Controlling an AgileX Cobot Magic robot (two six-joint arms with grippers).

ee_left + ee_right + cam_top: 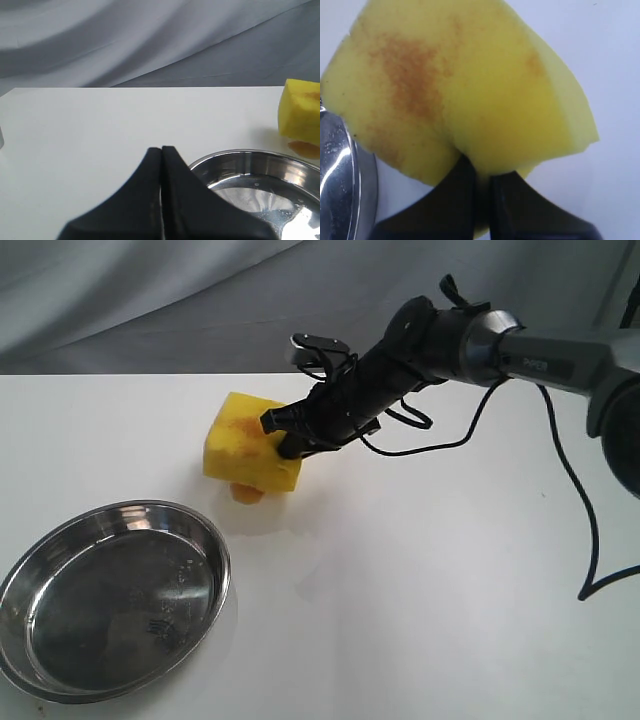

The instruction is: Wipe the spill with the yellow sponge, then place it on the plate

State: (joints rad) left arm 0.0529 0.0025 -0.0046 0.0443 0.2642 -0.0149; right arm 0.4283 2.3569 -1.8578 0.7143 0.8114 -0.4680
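Note:
The yellow sponge (250, 445) (465, 90) (300, 111) is held tilted just above the white table, orange-brown stains on its broad face. My right gripper (283, 435) (482, 172) is shut on its right edge, pinching the foam between both fingers. Just under the sponge's lower edge the small orange spill (246, 493) (303, 148) shows on the table, partly covered. The steel plate (205, 540) (220, 157) (350, 165) lies at the front left, nothing in it. My left gripper (161, 149) is shut on nothing, hovering by the plate's near rim; it does not show in the exterior view.
A grey cloth backdrop (200, 300) hangs behind the table. The right arm's black cable (580, 510) loops over the table at the right. The white tabletop (420, 590) stretches in front of and right of the sponge.

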